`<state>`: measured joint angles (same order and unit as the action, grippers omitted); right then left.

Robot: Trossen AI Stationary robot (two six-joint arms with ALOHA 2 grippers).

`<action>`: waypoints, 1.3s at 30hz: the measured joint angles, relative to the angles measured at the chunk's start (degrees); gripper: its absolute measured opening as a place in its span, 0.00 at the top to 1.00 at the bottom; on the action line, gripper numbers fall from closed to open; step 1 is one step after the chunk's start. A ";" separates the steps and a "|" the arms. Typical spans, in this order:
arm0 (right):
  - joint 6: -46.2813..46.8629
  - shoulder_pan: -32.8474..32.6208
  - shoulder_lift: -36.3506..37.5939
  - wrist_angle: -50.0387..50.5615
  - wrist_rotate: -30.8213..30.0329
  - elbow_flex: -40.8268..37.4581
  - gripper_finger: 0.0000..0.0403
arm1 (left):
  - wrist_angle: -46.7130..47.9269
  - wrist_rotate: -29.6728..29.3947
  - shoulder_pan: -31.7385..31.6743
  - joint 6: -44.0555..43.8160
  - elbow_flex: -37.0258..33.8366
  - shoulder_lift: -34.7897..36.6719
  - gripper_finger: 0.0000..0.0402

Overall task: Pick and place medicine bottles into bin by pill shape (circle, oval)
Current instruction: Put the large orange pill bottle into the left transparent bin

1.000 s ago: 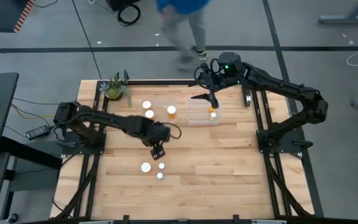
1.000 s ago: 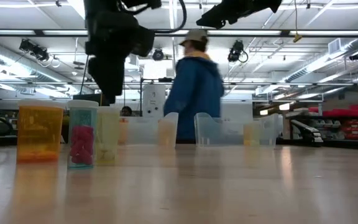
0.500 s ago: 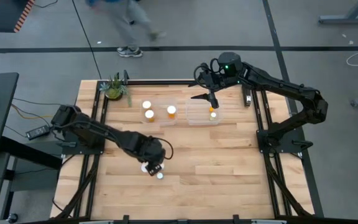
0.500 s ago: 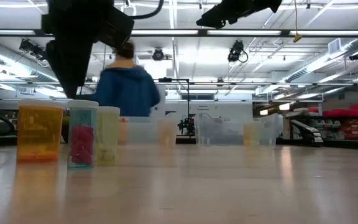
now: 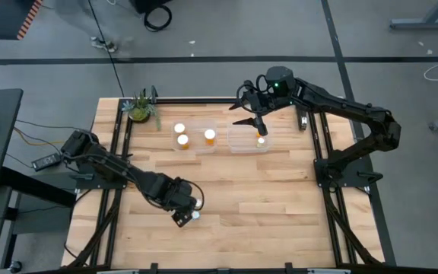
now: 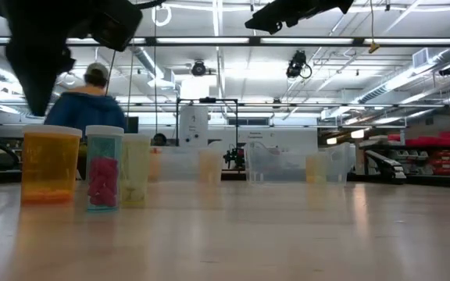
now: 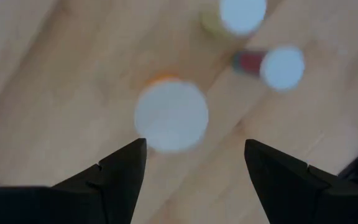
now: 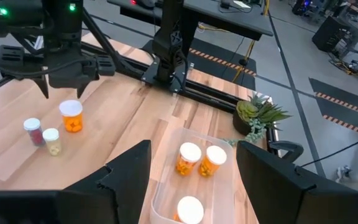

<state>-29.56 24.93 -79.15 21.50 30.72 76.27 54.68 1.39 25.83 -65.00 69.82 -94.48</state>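
Three medicine bottles stand upright on the table's near left. They are a wide amber one with a white cap, a small one with pink pills and a small yellowish one. My left gripper hovers open just above the wide bottle, pointing down, with a finger on either side of its cap and touching nothing. My right gripper is open and empty above the right clear bin, which holds two bottles.
The left clear bin holds three capped bottles. A small potted plant stands at the far left corner. A person is in the room behind the table. Bare wood lies toward the near and right sides.
My left gripper has gone toward the table's near edge and a little left, ending over the wide bottle, its fingers open. The person behind the table has walked to the left. The right arm has kept still.
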 joint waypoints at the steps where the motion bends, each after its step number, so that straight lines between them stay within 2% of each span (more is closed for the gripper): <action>1: 0.00 0.00 0.02 0.00 0.00 0.00 0.39 | 0.50 0.26 0.48 -1.05 0.00 0.00 0.30; 8: 0.03 0.00 0.01 -0.01 0.00 0.00 0.39 | 1.76 0.19 4.32 -11.20 -0.01 -0.18 0.32; 13: 0.00 0.00 0.01 0.00 0.00 0.00 0.39 | 1.77 -0.49 6.59 -14.09 -0.02 -2.59 0.33; 25: 0.02 0.00 0.00 -0.02 -0.02 0.00 0.39 | 1.55 -3.01 5.74 -8.76 -0.04 -8.86 0.33; 34: 0.00 0.00 0.02 0.00 -0.02 0.00 0.39 | 1.70 -9.33 5.09 -6.26 -0.04 -9.55 0.34; 39: 0.00 0.00 0.01 0.00 -0.02 0.00 0.39 | 1.63 -10.20 5.10 -5.73 -0.04 -9.55 0.35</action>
<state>-29.56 24.93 -79.14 21.50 30.70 76.27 56.31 -8.82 30.93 -70.73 69.78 -104.03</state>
